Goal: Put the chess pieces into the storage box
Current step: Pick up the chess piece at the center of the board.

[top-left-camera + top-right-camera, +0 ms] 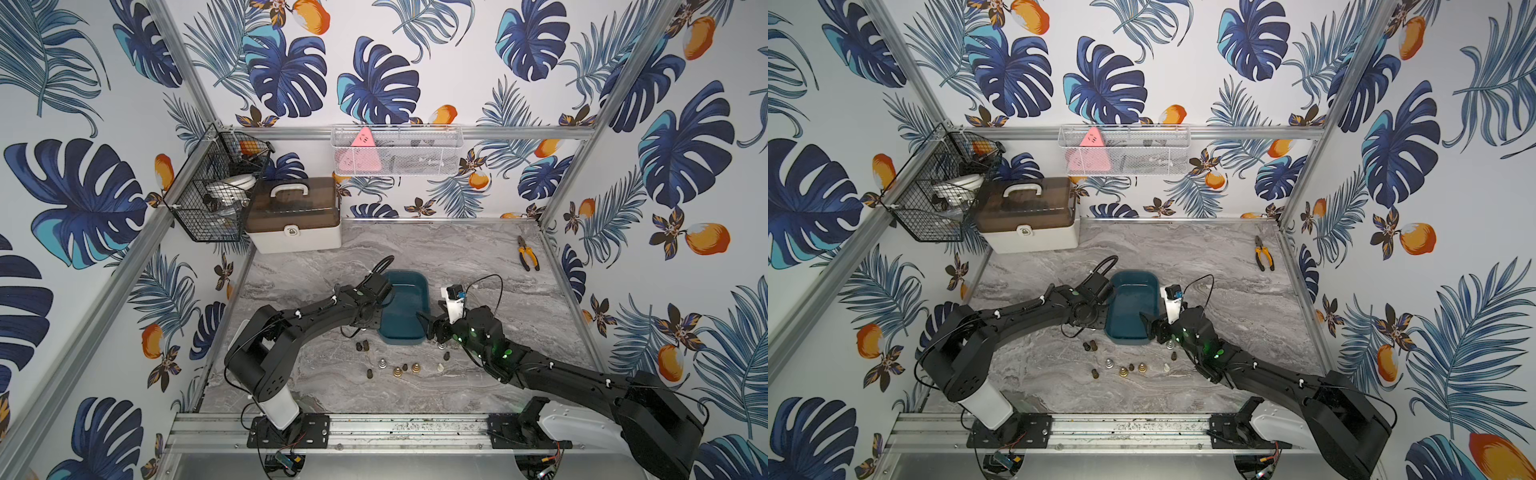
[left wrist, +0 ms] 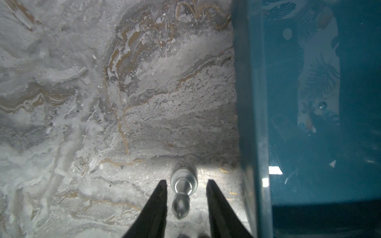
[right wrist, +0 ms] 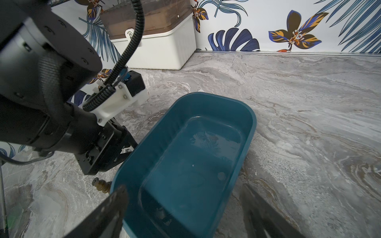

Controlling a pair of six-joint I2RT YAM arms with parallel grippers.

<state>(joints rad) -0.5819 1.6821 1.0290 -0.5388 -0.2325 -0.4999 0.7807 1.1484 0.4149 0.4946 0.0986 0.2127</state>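
Your left fingers (image 2: 160,197) stood apart, straddling a silver piece (image 2: 182,189) on the table (image 2: 103,103), just beside the box (image 2: 251,103) wall. Gaps showed on both sides of the piece, so nothing was clamped. Whether that piece stood or lay could not be told. Probable reason for the pose: lined up to pinch its narrow stem, with only a short lift over the rim to follow. Your right fingers (image 3: 111,206) were wide apart and empty, flanking the box's near end, probably waiting clear of the left arm. The other pieces (image 1: 398,371) sat loose on the table in front of the box. Most of the task looked undone.
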